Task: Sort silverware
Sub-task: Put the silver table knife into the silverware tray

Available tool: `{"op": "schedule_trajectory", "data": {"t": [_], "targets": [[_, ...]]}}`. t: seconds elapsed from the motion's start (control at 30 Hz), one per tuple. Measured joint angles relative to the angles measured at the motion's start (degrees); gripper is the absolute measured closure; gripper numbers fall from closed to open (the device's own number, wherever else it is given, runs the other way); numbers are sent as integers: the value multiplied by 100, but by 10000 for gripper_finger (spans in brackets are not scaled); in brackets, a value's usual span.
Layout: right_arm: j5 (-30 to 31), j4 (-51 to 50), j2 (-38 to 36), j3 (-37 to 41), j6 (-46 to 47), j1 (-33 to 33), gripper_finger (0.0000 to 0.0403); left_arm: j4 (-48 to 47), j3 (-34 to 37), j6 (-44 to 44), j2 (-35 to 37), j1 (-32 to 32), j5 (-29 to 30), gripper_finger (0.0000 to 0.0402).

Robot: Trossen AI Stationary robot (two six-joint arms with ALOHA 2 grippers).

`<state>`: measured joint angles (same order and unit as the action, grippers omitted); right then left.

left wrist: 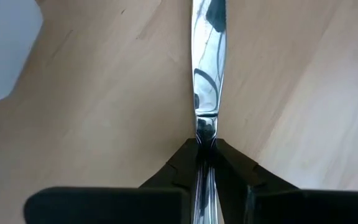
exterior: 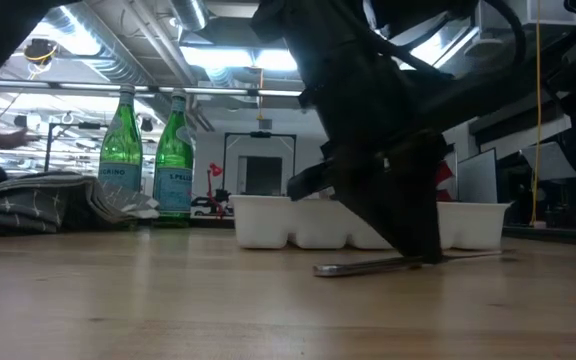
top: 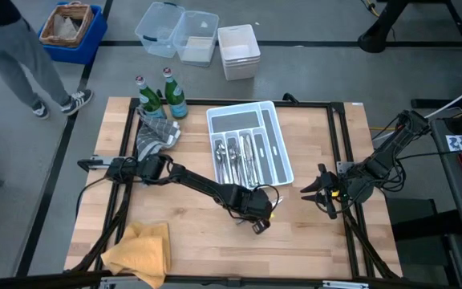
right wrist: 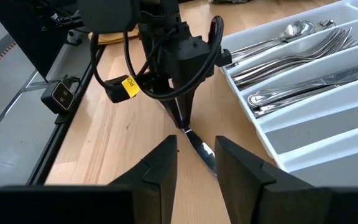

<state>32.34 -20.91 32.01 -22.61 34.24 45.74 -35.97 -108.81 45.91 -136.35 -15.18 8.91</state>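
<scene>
My left gripper is pinched narrow on a knife lying flat on the bench, just near of the white tray, where the other silverware lies. My right gripper waits partly open at the right.

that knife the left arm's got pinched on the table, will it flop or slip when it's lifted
Probably stiff: the knife is one straight piece of polished metal. It may pivot or slip, since the left gripper has its jaws shut on just a narrow part of that mirror-smooth surface. Lying flat on the table, it looks unlikely to roll.
</scene>
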Motion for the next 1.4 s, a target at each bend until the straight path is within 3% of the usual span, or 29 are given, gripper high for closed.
{"op": "schedule_trajectory", "data": {"t": [0.57, 1.0, 1.4], "targets": [[-193, -4, -2, 0, -2, 0, 292, 887, -14, 832, 1, 1, -217, 369], [-243, 0, 0, 0, -4, 0, 292, 943, -17, 1871, 20, 154, -591, 369], [-337, 15, -2, 0, -26, 0, 292, 2355, -26, 2088, 24, 233, -768, 369]]}}
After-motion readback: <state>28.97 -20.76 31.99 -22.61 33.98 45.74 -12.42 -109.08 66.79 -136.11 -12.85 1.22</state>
